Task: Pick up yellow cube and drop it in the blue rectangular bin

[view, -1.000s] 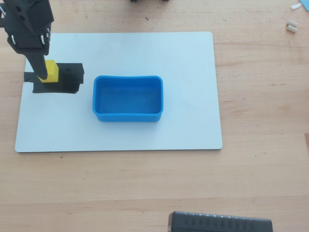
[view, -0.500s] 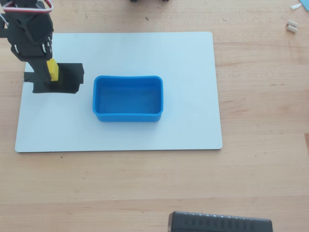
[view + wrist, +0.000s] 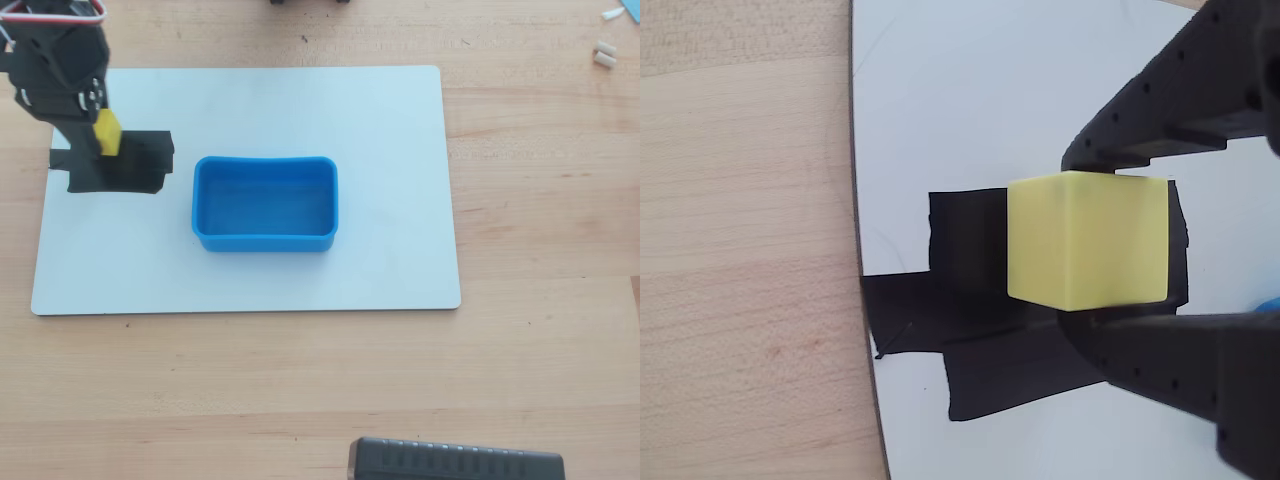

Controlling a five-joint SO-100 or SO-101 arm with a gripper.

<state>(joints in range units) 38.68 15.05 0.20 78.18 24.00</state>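
My gripper is shut on the yellow cube and holds it above the black tape patch. In the overhead view the cube sits at the tip of the black gripper, over the tape patch at the left end of the white board. The blue rectangular bin stands empty on the board, to the right of the gripper and apart from it. A sliver of blue shows at the right edge of the wrist view.
The white board lies on a wooden table. A dark device sits at the front edge. Small white pieces lie at the top right corner.
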